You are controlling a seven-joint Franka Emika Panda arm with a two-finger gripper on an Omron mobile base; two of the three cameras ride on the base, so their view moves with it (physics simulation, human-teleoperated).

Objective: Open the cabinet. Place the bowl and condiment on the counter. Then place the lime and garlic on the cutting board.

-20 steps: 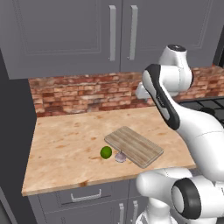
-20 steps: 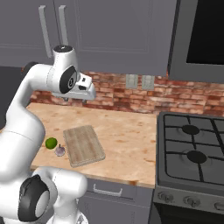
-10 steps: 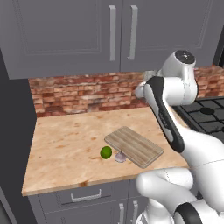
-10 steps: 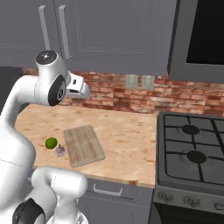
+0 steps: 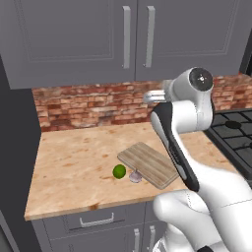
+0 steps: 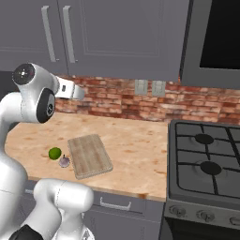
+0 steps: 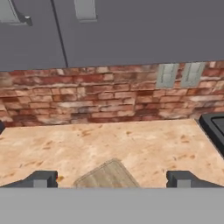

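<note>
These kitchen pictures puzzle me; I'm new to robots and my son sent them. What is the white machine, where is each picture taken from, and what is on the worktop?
The white machine is a robot arm in a computer-drawn kitchen. Two pictures come from cameras on its base, behind it to the left and right. The third comes from a camera on its hand, looking past the two dark fingertips of its gripper, which stands open and holds nothing.

On the tan counter lies a wooden cutting board. Beside the board, not on it, sit a green lime and a pale garlic bulb. Above hangs the grey cabinet, with both doors shut. A stove stands to the right.
</note>
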